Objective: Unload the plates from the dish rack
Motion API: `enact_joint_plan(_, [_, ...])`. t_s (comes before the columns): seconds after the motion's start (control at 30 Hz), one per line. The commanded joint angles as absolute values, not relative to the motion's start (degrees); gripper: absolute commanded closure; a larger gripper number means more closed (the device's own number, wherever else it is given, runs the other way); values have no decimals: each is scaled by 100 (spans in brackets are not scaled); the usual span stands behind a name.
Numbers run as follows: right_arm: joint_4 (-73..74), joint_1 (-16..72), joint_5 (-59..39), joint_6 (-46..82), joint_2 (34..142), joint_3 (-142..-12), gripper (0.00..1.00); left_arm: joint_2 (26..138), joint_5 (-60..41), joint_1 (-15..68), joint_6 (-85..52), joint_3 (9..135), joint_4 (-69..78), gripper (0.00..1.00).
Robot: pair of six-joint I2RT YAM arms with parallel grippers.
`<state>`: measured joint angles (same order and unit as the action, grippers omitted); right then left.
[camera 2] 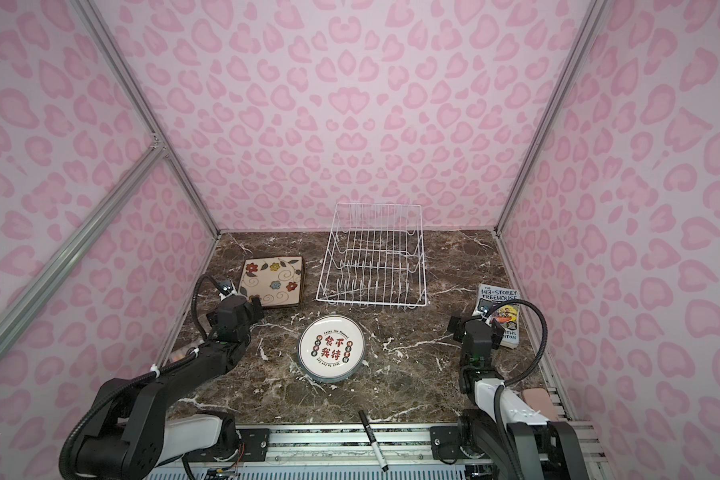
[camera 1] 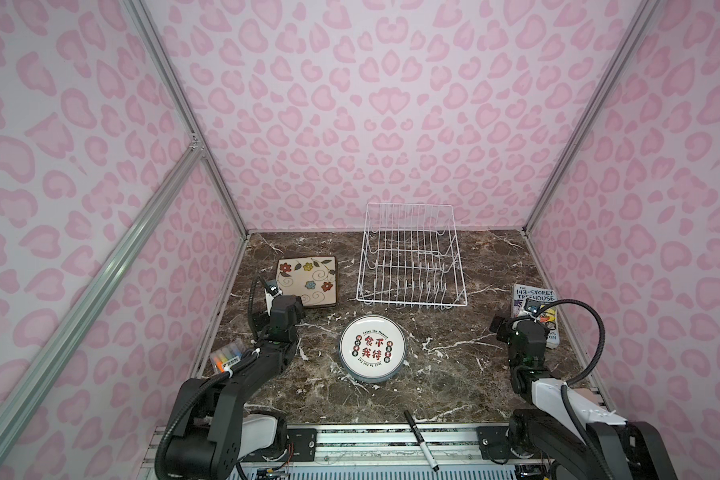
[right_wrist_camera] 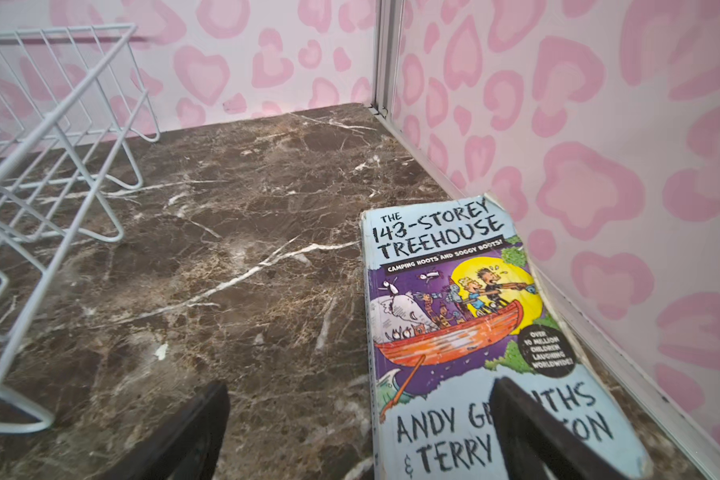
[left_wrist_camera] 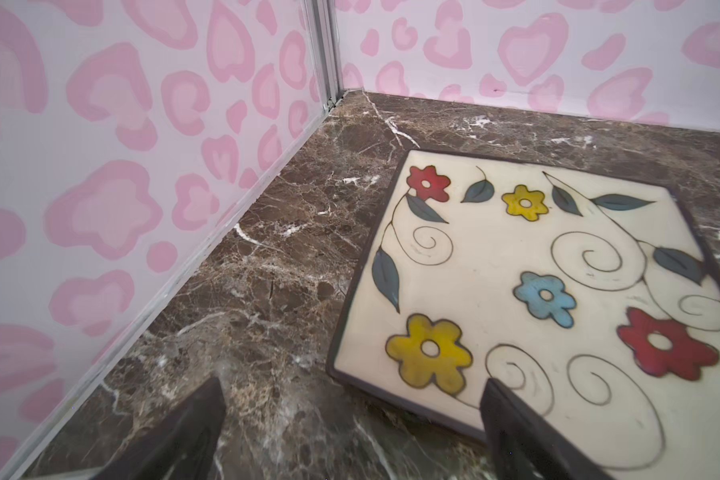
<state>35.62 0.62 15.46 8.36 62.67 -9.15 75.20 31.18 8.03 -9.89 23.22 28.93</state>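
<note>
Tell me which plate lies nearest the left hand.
The square cream plate with coloured flowers, beside the left hand; the round white plate with red characters lies farther.

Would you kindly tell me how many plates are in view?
2 show: a square flowered plate left of the dish rack, and a round plate with red characters in front of it. Both look stacked, so others may be hidden beneath.

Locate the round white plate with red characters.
Both top views show the round plate central on the brown marble table, in front of the white wire dish rack.
</note>
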Motion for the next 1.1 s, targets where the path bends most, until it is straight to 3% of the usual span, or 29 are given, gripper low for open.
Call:
enact_joint_plan(0.0, [4339, -42, 1409, 760, 6752, -1249, 0, 7760, 2756, 709, -547, 2338, 4057, 3])
enact_joint_plan(0.5, [6667, -234, 286, 457, 8956, -1500, 0, 8428, 1450, 105, -451, 1829, 5688, 3])
enact_joint_plan(0.63, [5613, -148, 392, 360, 8760, -1871, 0, 8424, 1416, 88, -469, 1848, 5644, 3])
enact_joint_plan(1.07, [5529, 48, 710, 194, 8800, -1952, 0, 8406, 1424, 88, -459, 1835, 5669, 3])
